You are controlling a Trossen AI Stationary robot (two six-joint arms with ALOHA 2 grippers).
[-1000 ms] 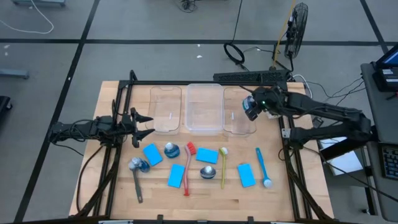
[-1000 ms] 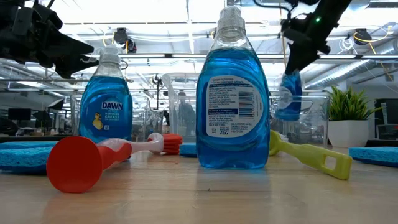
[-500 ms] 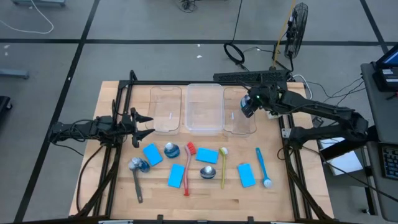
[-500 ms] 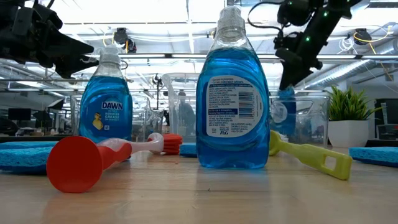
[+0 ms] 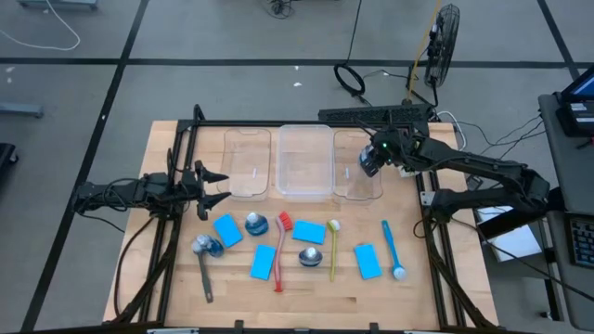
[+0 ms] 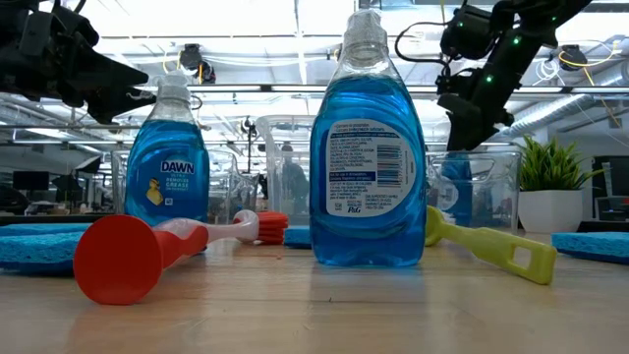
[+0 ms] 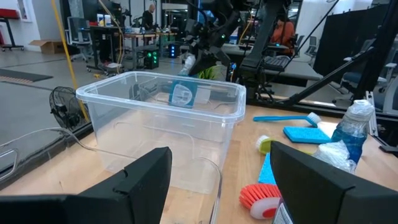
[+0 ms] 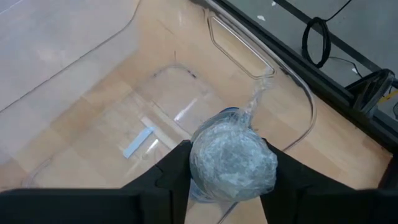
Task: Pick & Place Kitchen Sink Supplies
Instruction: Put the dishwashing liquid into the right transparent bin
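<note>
My right gripper [image 5: 369,160] is above the right clear bin [image 5: 356,190], shut on a small blue bottle [image 6: 454,187] that stands inside the bin's walls. Three more blue bottles [image 5: 256,223] [image 5: 310,256] [image 5: 212,246] stand or lie on the table, among several blue sponges [image 5: 226,230] [image 5: 368,261]. With them lie the red brush [image 5: 281,249], the yellow-green brush [image 5: 333,249], the blue brush [image 5: 392,249] and the grey brush [image 5: 202,271]. My left gripper [image 5: 215,188] hovers open beside the left bin [image 5: 249,163], touching nothing. My right gripper pinches the bottle's silvery top [image 8: 233,155] between its two fingers [image 8: 171,171], coming from above and pointing down. The bottle hangs upright below the fingers inside the right bin. Whether its base touches the bin floor I cannot tell.
Three clear bins stand side by side along the far half of the table; the middle bin [image 5: 305,162] is the largest. A small green plant [image 6: 550,192] stands at the right. Black frame rails [image 5: 176,186] run along both table sides. Bare wood lies near the front edge.
My right gripper has come down with the bottle, from above the right bin's rim to inside its walls, and the bottle now shows through the bin's clear side. The gripper has stayed shut on the bottle's top.
</note>
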